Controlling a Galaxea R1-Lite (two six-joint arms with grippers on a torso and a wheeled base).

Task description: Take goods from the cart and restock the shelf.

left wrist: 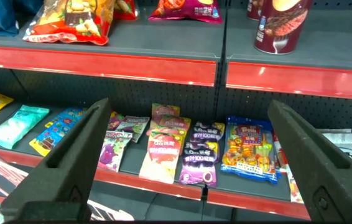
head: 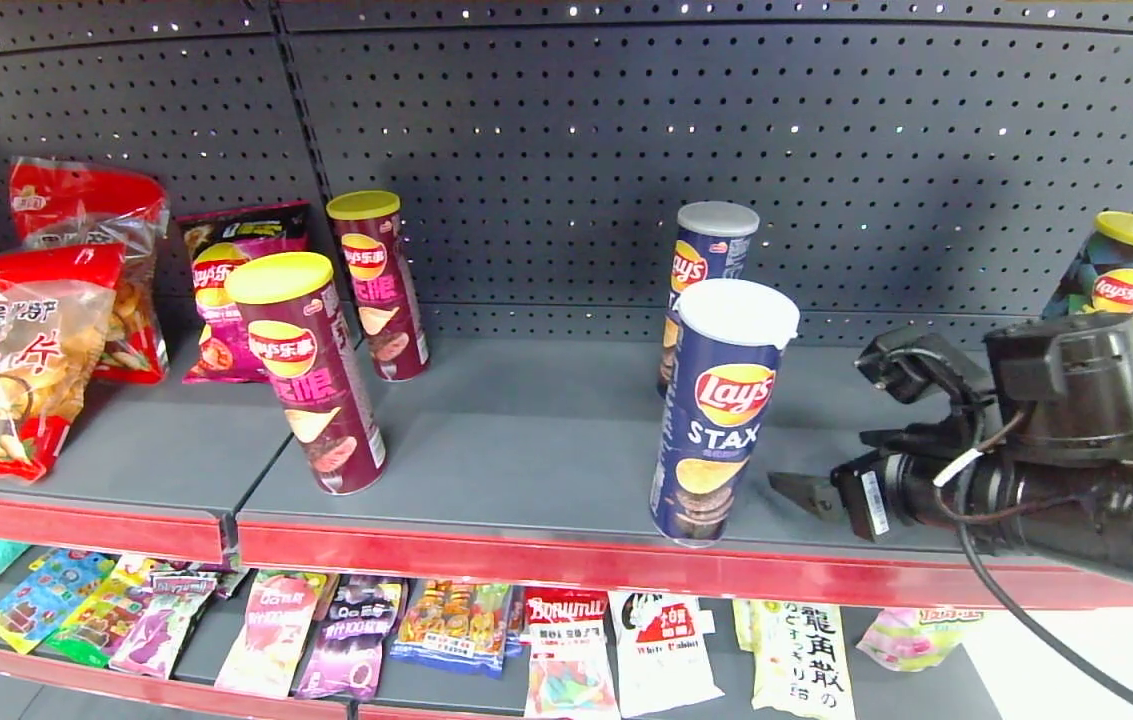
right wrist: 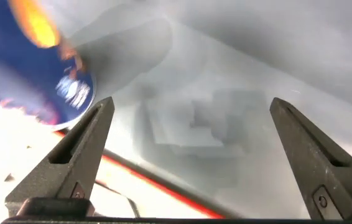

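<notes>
A blue chip can with a white lid stands upright near the front edge of the grey upper shelf. A second blue can stands behind it. My right gripper hovers just right of the front can, level with its lower part and apart from it. In the right wrist view the right gripper is open and holds nothing, with the blue can off to one side. My left gripper is open and holds nothing, facing the lower shelf of candy bags.
Two maroon cans with yellow lids stand left of centre. Snack bags fill the shelf's left end. A dark can with a yellow lid stands at the far right. The shelf's red front lip runs below.
</notes>
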